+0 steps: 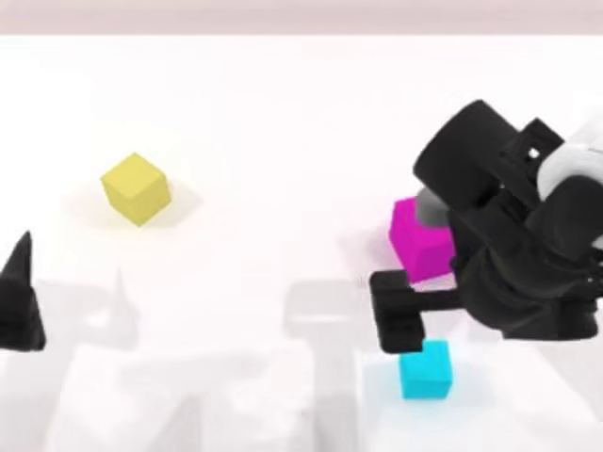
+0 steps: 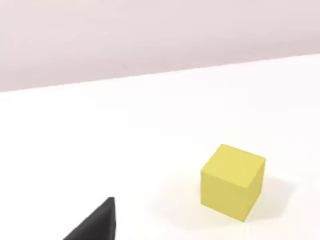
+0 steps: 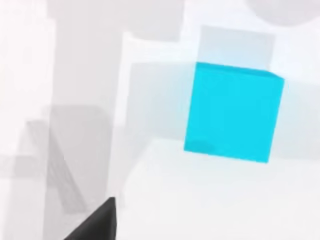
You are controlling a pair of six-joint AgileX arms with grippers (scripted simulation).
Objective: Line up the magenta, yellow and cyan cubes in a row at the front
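The yellow cube point(image 1: 135, 188) point(image 2: 232, 181) sits alone at the back left of the table. The magenta cube point(image 1: 419, 243) stands right of centre, its right side hidden under my right arm. The cyan cube point(image 1: 426, 369) point(image 3: 232, 112) rests nearer the front, just below the magenta one. My right gripper point(image 1: 396, 309) hovers open between these two cubes, holding nothing; only one fingertip point(image 3: 102, 220) shows in the right wrist view. My left gripper point(image 1: 21, 301) is parked at the left edge, open and apart from the yellow cube, with one fingertip point(image 2: 100, 222) in its wrist view.
The white table point(image 1: 264, 141) ends at a pale back wall point(image 1: 301, 14). Grey arm shadows point(image 1: 188, 377) lie across the front of the table. My bulky right arm point(image 1: 518, 235) overhangs the right side.
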